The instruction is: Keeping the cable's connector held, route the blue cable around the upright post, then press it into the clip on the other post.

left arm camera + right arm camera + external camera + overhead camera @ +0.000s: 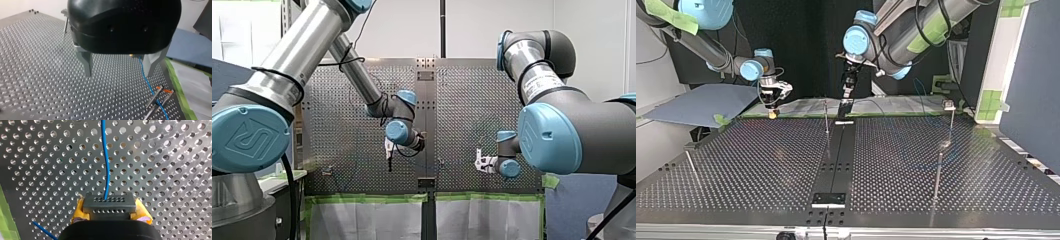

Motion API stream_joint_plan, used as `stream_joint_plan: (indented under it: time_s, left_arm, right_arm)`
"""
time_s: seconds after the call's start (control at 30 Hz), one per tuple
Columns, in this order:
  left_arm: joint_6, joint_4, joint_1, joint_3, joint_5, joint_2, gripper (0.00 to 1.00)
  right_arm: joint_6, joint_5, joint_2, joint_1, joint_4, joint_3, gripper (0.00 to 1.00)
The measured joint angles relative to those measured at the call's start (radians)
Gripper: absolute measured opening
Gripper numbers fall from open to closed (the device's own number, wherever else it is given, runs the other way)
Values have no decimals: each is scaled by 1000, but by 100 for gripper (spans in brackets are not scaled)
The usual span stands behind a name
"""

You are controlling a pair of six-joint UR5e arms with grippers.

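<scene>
Two hands over perforated table, cable's connector gripped by one

Right hand [110, 213]: yellow pads [77, 210] are closed on the dark connector [110, 203], from which the blue cable [106, 170] is led out ahead over the table [175, 157]; a 2nd blue stretch is seen beside the hand, near green tape [5, 220]. Left hand [118, 73]: metal fingers [86, 63] are spread apart w/ nothing held, hung above the table. Just beside one finger the cable is run down past an orange-tipped post [155, 96]; whether it is wrapped round or merely crossing cannot be told. In top view the right hand is placed at the far edge, view's left, the left hand over the centre strip [838, 150], & a clip-topped post [949, 106] is stood well apart at view's right.
</scene>
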Motion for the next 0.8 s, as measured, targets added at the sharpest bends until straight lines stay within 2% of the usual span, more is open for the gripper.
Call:
stream_joint_plan:
  time_s: [0.23, 0.8]
  left_arm:
    - [-9, -16, -1, -67, -25, 67, 100]
    - [-7, -24, -2, -235, -29, 235, 100]
  right_arm:
    - [0, 0, 0, 0, -2, 0, 0]
    - [-6, 0, 0, 0, 2, 0, 0]
